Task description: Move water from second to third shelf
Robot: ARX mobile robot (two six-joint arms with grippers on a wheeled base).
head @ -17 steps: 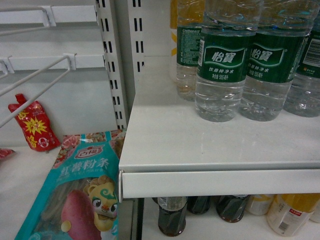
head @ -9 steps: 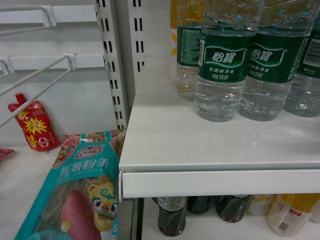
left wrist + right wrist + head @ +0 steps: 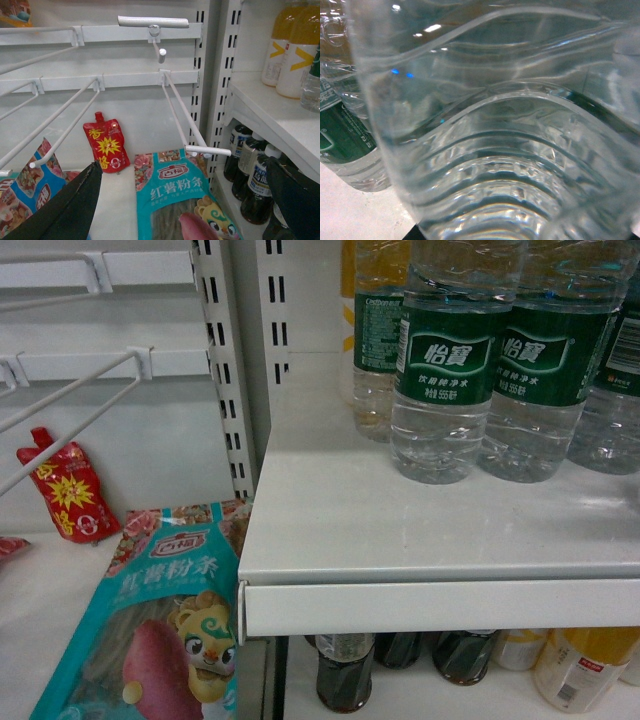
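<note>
My left claw [image 3: 185,200] hung wide, its two dark fingers [image 3: 70,210] spread at the bottom corners of the wrist view with nothing between them. My right claw did not show itself clearly; its wrist camera was filled almost edge to edge by the ribbed clear wall of a water bottle [image 3: 490,130] pressed right up against the lens, so I could not tell whether the jaws had closed on it. Beside that bottle stood another with a green label [image 3: 340,135]. From the head camera, the water bottles [image 3: 440,360] stood upright in a tight cluster at the back right of the white shelf [image 3: 400,530], touching one another, with a yellow drink bottle [image 3: 372,330] just behind them. Neither arm appeared in that view. Under the shelf stood dark bottles [image 3: 344,670]. To the left, below the white wire hooks [image 3: 185,115], lay a teal noodle packet [image 3: 150,640] and a red pouch [image 3: 62,485] leaning against the back panel.
</note>
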